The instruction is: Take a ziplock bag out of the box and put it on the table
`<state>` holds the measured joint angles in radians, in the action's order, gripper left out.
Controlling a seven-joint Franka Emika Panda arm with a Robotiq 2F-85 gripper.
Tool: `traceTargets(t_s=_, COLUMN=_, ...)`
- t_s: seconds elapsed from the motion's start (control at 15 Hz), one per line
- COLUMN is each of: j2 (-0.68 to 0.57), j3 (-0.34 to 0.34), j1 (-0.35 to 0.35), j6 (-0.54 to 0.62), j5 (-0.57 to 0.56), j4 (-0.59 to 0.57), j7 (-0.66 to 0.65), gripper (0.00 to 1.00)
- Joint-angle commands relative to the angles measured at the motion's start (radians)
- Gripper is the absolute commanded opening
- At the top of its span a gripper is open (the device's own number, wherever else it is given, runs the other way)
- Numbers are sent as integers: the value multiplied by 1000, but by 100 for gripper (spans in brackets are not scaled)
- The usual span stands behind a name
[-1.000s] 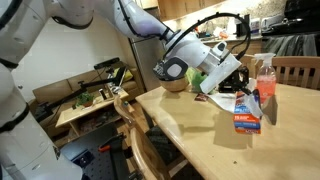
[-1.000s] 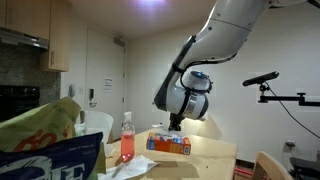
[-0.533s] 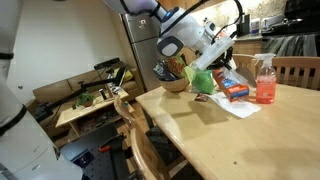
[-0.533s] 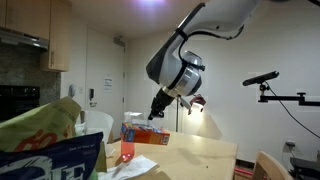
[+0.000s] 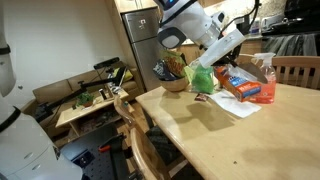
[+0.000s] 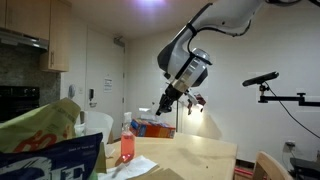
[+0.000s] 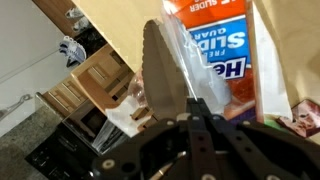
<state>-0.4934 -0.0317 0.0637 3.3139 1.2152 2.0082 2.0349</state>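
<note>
My gripper (image 7: pixel 192 103) is shut on a see-through strip of the ziplock bag (image 7: pixel 165 62), which runs from the fingertips up to the box (image 7: pixel 232 50). The box is orange-red with a blue panel and white lettering. In both exterior views it hangs tilted just under the gripper (image 5: pixel 228 62) (image 6: pixel 163 106). There the box (image 5: pixel 252 89) (image 6: pixel 152 128) is off the pale wooden table (image 5: pixel 230 140) (image 6: pixel 200 156). The bag itself is too thin to make out in the exterior views.
A pink spray bottle (image 5: pixel 265 72) (image 6: pixel 127 140) stands close beside the box. A white sheet (image 5: pixel 238 106) lies under it. A bowl with green items (image 5: pixel 182 80) sits at the table's far corner. Chairs (image 5: pixel 135 125) flank the table, and a cluttered bench (image 5: pixel 90 100) stands lower.
The arm has risen and swung away. The box, already off the table a second ago, has come up with the shut gripper and now hangs tilted.
</note>
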Motion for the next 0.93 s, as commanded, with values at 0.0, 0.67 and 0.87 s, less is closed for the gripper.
traceTargets(t_s=0.0, j2=-28, j3=-31, j1=-71, j6=39, j5=19, j4=15, j7=9, gripper=0)
traceTargets(t_s=0.67, j2=-69, j3=-78, j1=-246, j6=230, j5=13, j4=-12, j7=-121, gripper=0)
traceTargets(t_s=0.87, j2=-75, j3=201, j1=-14, j6=143, j5=34, j4=-35, j7=-201, gripper=0)
